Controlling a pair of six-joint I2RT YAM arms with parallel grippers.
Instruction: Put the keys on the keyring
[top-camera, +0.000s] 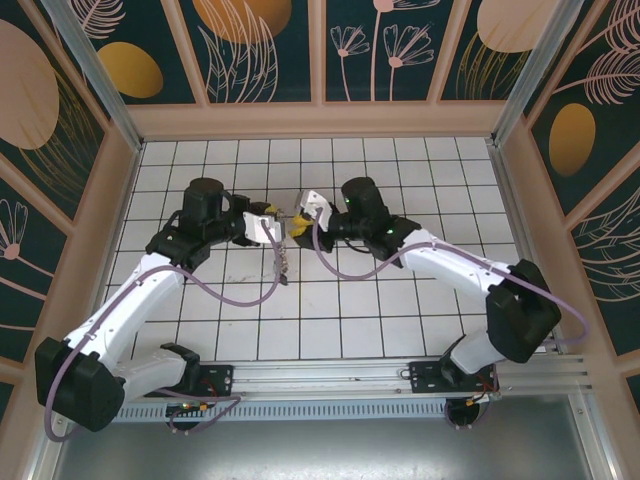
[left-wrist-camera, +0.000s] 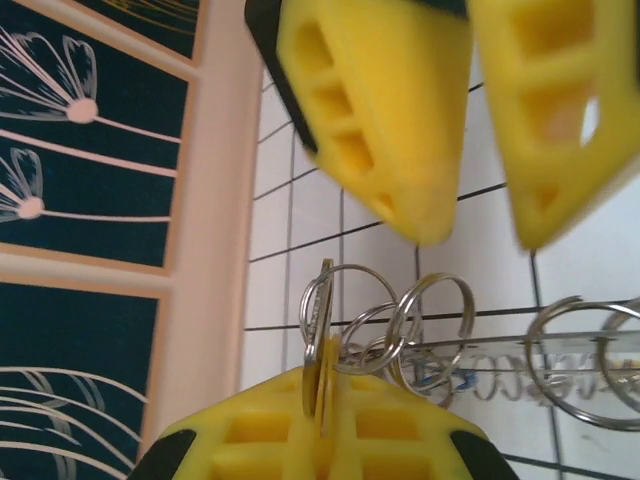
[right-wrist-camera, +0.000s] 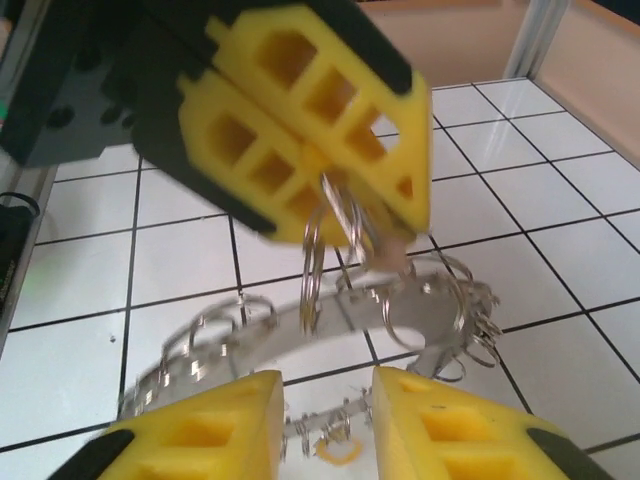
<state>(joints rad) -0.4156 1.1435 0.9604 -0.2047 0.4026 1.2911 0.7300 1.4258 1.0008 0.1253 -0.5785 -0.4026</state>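
Observation:
My left gripper (top-camera: 270, 226) is shut on the keyring (left-wrist-camera: 322, 330), pinching a flat metal loop of it between its yellow pads (left-wrist-camera: 270, 430). The keyring (right-wrist-camera: 300, 335) hangs below as a long grey band strung with several small split rings, and dangles toward the floor (top-camera: 283, 262). A yellow key head (right-wrist-camera: 340, 452) shows low on it. My right gripper (right-wrist-camera: 325, 430) is open, facing the left gripper (right-wrist-camera: 335, 215) at close range, with the ring cluster just beyond its fingertips. Its two fingers (left-wrist-camera: 390, 120) stand apart above the rings.
White tiled floor (top-camera: 400, 300) with free room on all sides of the grippers. Beige-framed dark teal walls (top-camera: 320, 118) ring the cell. A purple cable (top-camera: 235, 300) loops from each arm near the floor.

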